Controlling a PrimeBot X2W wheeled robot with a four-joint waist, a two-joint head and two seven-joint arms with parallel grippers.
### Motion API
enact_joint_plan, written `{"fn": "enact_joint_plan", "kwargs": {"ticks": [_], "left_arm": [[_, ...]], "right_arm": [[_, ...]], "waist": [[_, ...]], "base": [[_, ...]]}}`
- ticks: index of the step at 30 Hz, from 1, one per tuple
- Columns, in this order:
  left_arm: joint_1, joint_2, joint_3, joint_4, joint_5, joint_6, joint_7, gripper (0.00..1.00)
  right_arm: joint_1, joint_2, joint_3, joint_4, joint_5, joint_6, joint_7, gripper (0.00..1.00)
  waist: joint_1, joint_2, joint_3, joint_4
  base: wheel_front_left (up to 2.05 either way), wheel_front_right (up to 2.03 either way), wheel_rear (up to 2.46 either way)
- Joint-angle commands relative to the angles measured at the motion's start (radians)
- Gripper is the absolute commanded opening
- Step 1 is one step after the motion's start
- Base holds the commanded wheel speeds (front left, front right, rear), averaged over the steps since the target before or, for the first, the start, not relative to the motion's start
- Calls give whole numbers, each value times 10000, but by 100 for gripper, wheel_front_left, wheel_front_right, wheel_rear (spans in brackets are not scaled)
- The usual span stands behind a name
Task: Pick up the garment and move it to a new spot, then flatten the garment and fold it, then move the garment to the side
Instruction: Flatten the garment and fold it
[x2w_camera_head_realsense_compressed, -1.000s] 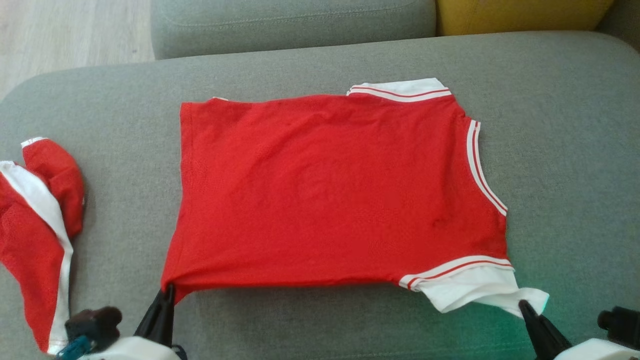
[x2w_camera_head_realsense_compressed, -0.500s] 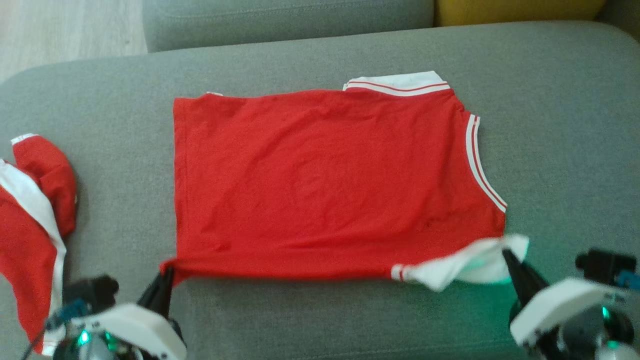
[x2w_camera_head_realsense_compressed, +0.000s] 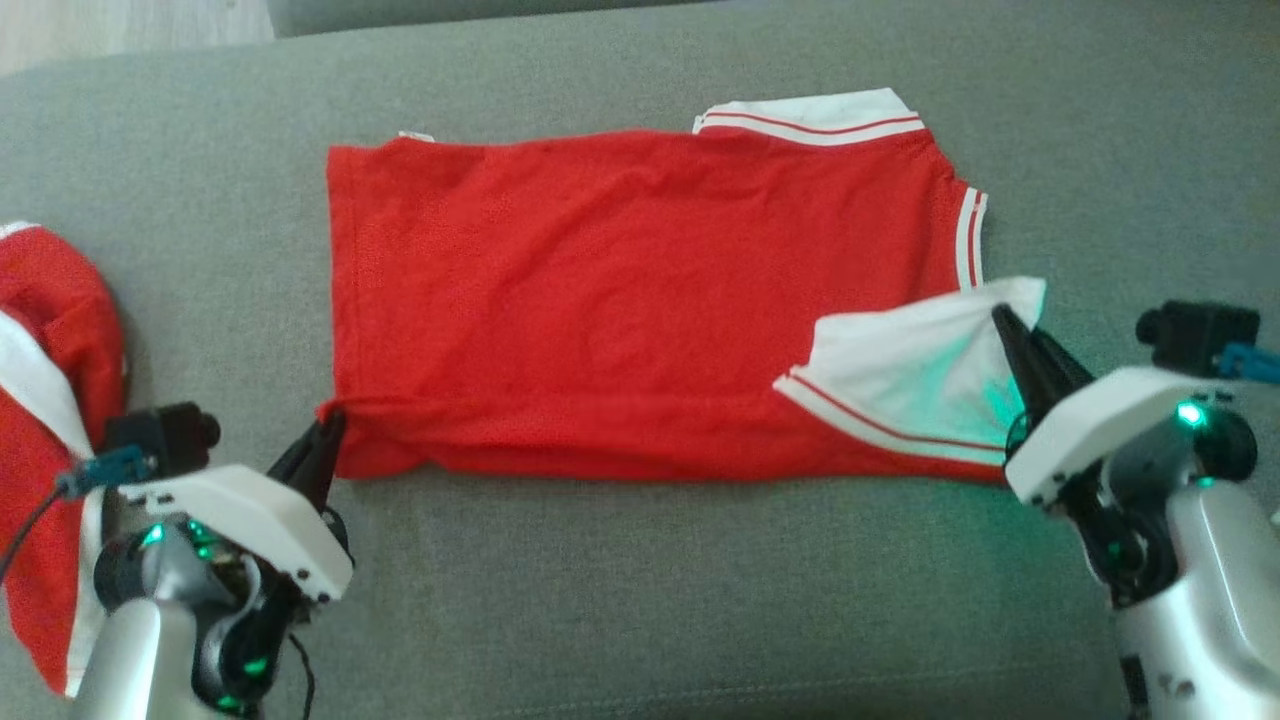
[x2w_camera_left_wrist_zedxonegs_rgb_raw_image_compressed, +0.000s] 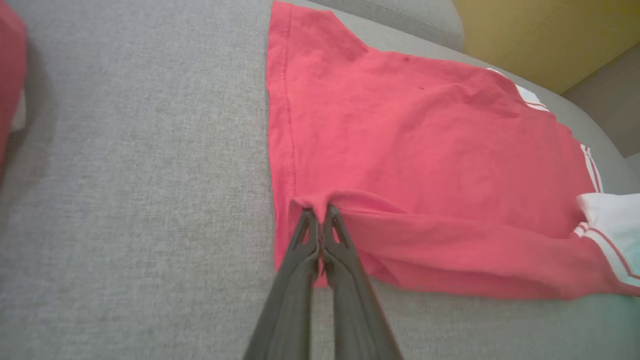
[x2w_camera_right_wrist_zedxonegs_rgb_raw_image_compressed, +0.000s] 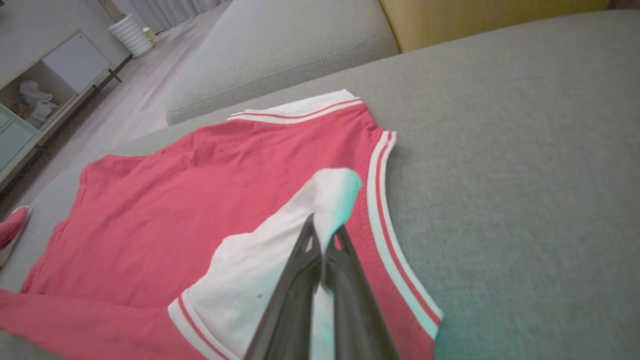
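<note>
The garment (x2w_camera_head_realsense_compressed: 620, 290) is a red shirt with white, red-striped trim, spread on a grey sofa seat (x2w_camera_head_realsense_compressed: 640, 580). My left gripper (x2w_camera_head_realsense_compressed: 330, 422) is shut on its near left hem corner, lifted a little and rolled inward; the left wrist view shows the pinched hem (x2w_camera_left_wrist_zedxonegs_rgb_raw_image_compressed: 316, 200) at the fingertips of that gripper (x2w_camera_left_wrist_zedxonegs_rgb_raw_image_compressed: 318, 212). My right gripper (x2w_camera_head_realsense_compressed: 1003, 318) is shut on the white sleeve (x2w_camera_head_realsense_compressed: 900, 370), which it holds folded over the red body. In the right wrist view the white sleeve (x2w_camera_right_wrist_zedxonegs_rgb_raw_image_compressed: 280, 250) lies under the closed fingertips of the right gripper (x2w_camera_right_wrist_zedxonegs_rgb_raw_image_compressed: 325, 225).
A second red and white garment (x2w_camera_head_realsense_compressed: 50, 400) lies bunched at the seat's left edge. A grey back cushion (x2w_camera_right_wrist_zedxonegs_rgb_raw_image_compressed: 280, 55) and a yellow cushion (x2w_camera_right_wrist_zedxonegs_rgb_raw_image_compressed: 475, 20) stand behind the seat. Wood floor and a low shelf (x2w_camera_right_wrist_zedxonegs_rgb_raw_image_compressed: 45, 85) lie far left.
Both grippers carried the near edge away from me: the white sleeve now lies folded over the red body, and the left hem corner has rolled inward. The head camera tilted downward.
</note>
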Motion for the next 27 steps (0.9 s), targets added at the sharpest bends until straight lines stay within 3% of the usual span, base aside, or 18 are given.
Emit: {"fn": "enact_joint_plan", "kwargs": {"ticks": [1,6,7,8,9,10,17,22,27], "left_arm": [[-565,309,452,-129,-116,-58,78,0],[-1034,355,381,514,-257,-158,168,0],[-1111,357,342,646,-294,-204,172,0],[-1169,379,275,767,-297,-257,173,14],[-1218,395,233,873,-271,-284,115,62],[-1261,403,214,949,-218,-294,-20,100],[-1117,271,223,1134,398,-156,-1938,100],[-601,11,334,790,991,248,-3892,100],[-77,-191,249,24,1841,872,-5370,100]], "right_arm": [[-566,-262,371,-55,158,75,-282,0],[-1358,-589,959,887,372,75,-991,0],[-1462,-597,1036,1114,473,75,-1120,30],[-1553,-655,1135,1336,477,75,-1247,100],[-1629,-686,1177,1527,474,75,-1445,100],[-1678,-669,1208,1698,516,75,-1624,100],[-1548,-632,1513,1602,113,75,-3519,100],[-965,-412,1213,690,-863,75,-4516,100],[-101,-47,731,-500,-1910,75,-4628,100]], "waist": [[0,0,144,-14],[0,0,395,18],[0,0,429,28],[0,0,458,47],[0,0,482,66],[0,0,499,80],[0,0,423,96],[0,0,132,8],[0,0,-223,-28]], "base": [[0,0,0],[0,0,0],[0,0,0],[0,0,0],[0,0,0],[0,0,0],[0,0,0],[0,0,0],[0,0,0]]}}
